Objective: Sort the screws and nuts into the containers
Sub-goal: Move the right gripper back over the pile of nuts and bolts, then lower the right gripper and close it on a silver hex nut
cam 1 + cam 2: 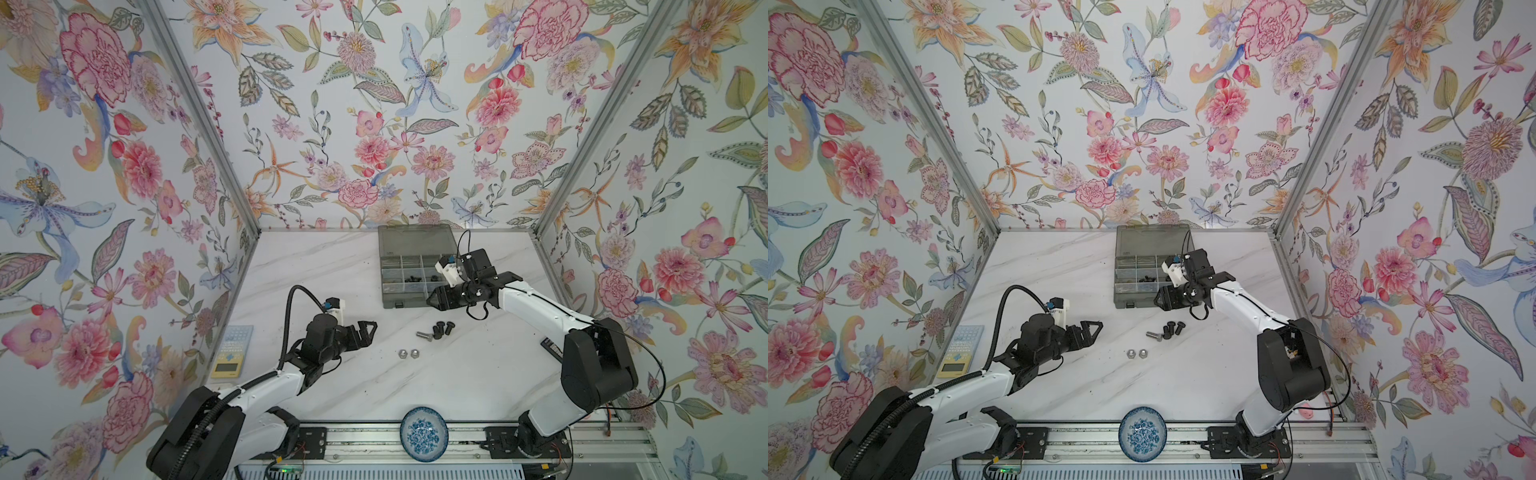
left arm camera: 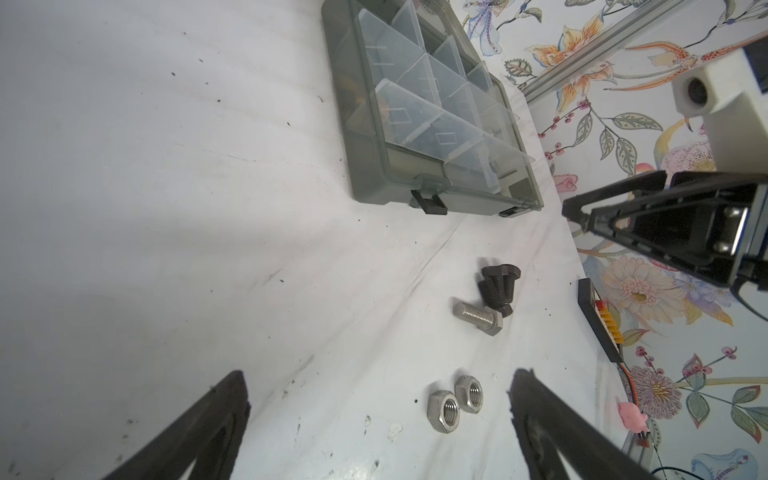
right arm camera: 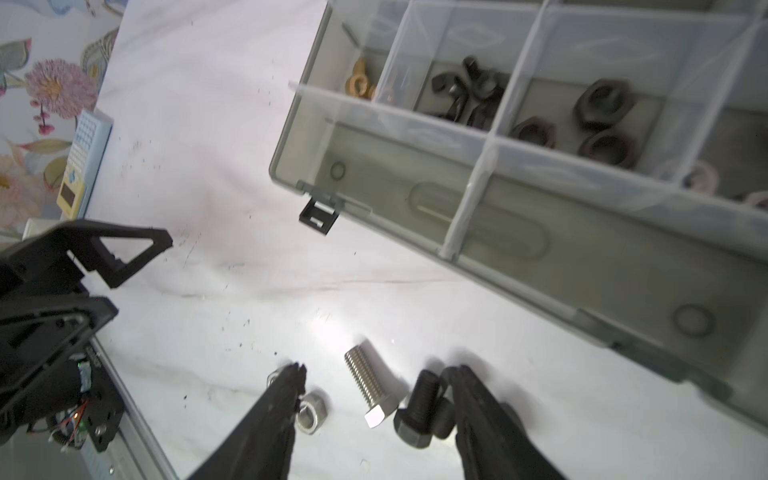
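**A:** What is the right gripper [image 3: 376,370] doing?

**B:** Its jaws are standing apart and carrying nothing. It is hanging over the near right corner of the containers [image 1: 401,303], tips pointing left. The screws [image 1: 439,329] are lying on the table [image 1: 332,270] just nearer than it.

**A:** And the left gripper [image 1: 368,334]?

**B:** It is gaping wide and is empty as well. It is hovering left of the silver nuts [image 2: 455,401], which are sitting side by side, a little nearer and further left than the screws.

**A:** How are the screws going to handle?

**B:** I am judging them stiff, hard, dense for their size and in no way fragile. The black screws [image 2: 498,284] are lying heaped and touching each other, so closing on one is risking dragging a neighbour. The silver screw [image 2: 478,318] is lying on its side at the heap's left, head against a black one. It is looking ridged and unlikely to roll freely. I would be closing across the threaded shank, where the ridges give bite.

**A:** The nuts?

**B:** They are lying flat and low, probably slick. I would be pinching across two opposite flats, tips right down at the table.

**A:** Where is it all going?

**B:** The compartments are already holding black nuts [image 3: 602,124] and winged ones, and the near row is showing bare.
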